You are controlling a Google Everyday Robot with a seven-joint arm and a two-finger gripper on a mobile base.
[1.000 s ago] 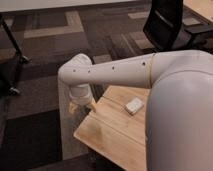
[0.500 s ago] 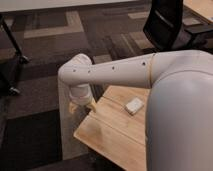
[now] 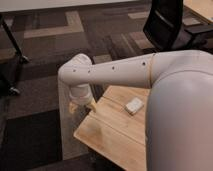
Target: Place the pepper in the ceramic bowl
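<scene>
My white arm (image 3: 115,72) reaches from the right across the view and bends down at the far left corner of the wooden table (image 3: 112,132). My gripper (image 3: 79,106) hangs below that bend, just off the table's left corner, its two open fingers showing below the wrist. The pepper is out of view. The ceramic bowl is out of view too. My arm's bulky white body (image 3: 180,115) covers the right part of the table.
A small white rectangular block (image 3: 134,106) lies on the table near my arm. A black office chair (image 3: 167,25) stands at the back right. Dark patterned carpet (image 3: 45,60) lies to the left and behind. A dark leg (image 3: 12,37) stands at far left.
</scene>
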